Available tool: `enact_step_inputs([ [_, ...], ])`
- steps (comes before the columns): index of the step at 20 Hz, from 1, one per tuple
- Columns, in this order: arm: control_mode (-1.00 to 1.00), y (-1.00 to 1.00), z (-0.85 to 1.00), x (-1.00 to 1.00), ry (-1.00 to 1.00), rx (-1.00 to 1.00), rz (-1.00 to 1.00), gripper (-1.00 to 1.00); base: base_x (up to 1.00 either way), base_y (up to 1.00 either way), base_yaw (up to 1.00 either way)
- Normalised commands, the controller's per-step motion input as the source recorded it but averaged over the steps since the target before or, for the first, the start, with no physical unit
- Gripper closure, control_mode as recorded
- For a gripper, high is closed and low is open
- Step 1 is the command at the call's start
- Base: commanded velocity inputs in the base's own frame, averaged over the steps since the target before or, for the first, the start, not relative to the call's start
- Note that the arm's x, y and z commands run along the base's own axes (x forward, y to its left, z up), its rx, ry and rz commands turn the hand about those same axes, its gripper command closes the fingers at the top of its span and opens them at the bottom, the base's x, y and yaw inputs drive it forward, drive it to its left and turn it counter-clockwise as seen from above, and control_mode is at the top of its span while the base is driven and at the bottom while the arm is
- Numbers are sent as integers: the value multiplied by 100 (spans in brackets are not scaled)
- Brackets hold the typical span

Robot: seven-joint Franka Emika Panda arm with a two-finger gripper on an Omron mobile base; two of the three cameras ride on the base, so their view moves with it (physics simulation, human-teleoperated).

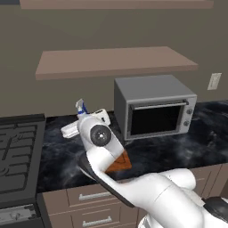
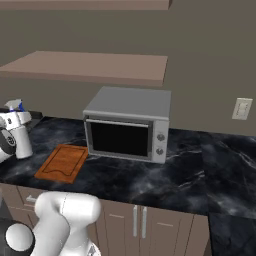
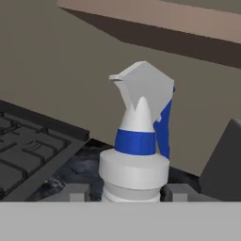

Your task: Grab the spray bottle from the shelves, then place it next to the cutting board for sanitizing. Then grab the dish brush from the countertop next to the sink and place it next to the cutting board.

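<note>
A: Where's the bottle (image 3: 136, 150) now?
B: Upright between the hand's (image 3: 126, 192) fingers, gripped high on its body, above the surface (image 2: 200, 165) by the stove (image 1: 18, 147)
A: And the board (image 2: 62, 162)?
B: Flat beside the microwave (image 2: 127, 125), under the shelf (image 2: 90, 66)

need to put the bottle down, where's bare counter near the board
Bare countertop runs in front of the microwave, right of the cutting board. It is crowded left of the board, where the gripper holds the spray bottle.
</note>
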Motion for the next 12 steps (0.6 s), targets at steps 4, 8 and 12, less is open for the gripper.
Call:
enact_step_inputs([
  [4, -100, 15, -48, 40, 0, 8, 15, 100, 0, 0, 0],
  [8, -100, 24, -36, 35, 0, 8, 12, 100, 0, 0, 0],
  [12, -100, 21, -30, 11, 0, 1, 5, 100, 0, 0, 0],
])
